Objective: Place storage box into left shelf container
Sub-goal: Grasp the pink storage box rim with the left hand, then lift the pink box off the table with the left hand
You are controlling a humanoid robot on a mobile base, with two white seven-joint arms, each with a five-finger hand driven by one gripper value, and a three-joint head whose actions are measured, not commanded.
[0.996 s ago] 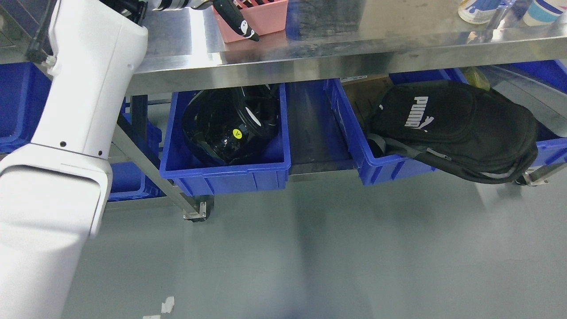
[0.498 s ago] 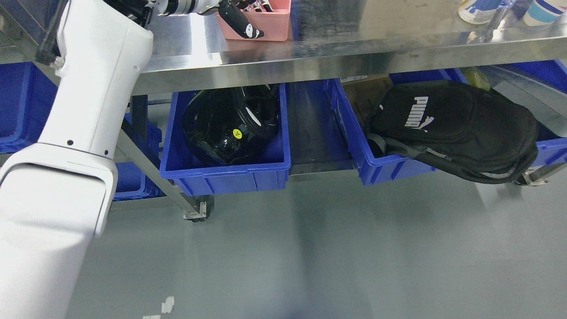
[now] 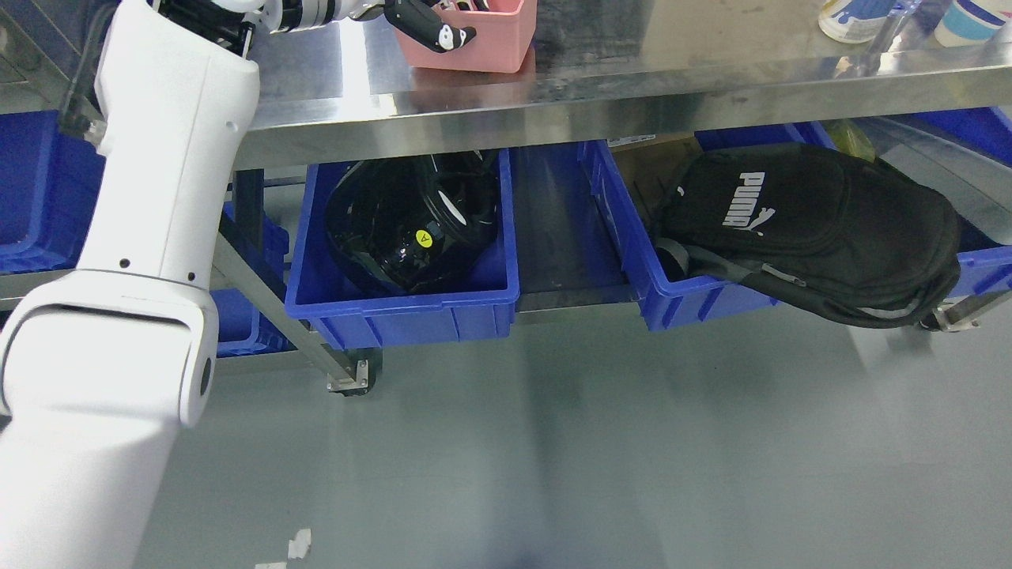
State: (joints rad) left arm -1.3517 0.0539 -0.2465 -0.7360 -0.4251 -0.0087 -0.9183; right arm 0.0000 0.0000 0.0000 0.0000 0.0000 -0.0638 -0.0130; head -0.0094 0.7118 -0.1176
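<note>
A pink storage box (image 3: 500, 41) stands on the steel table top (image 3: 601, 99) at the upper edge of the head view, partly cut off by the frame. My left hand (image 3: 443, 20) reaches it from the left; the black thumb (image 3: 433, 32) lies on the box's near left wall and other fingers hook over the rim, so the hand is shut on the box. Under the table, the left blue shelf container (image 3: 403, 316) holds a glossy black helmet (image 3: 411, 229). My right arm is out of view.
A second blue container (image 3: 680, 300) to the right carries a black backpack (image 3: 814, 229) hanging over its front. More blue bins (image 3: 32, 190) sit at far left behind my white arm. Two cups (image 3: 854, 16) stand at the table's far right. Grey floor (image 3: 553, 458) lies below.
My left hand has slid the pink box to the right along the table top, and the forearm has swung slightly with it. The containers below have not moved.
</note>
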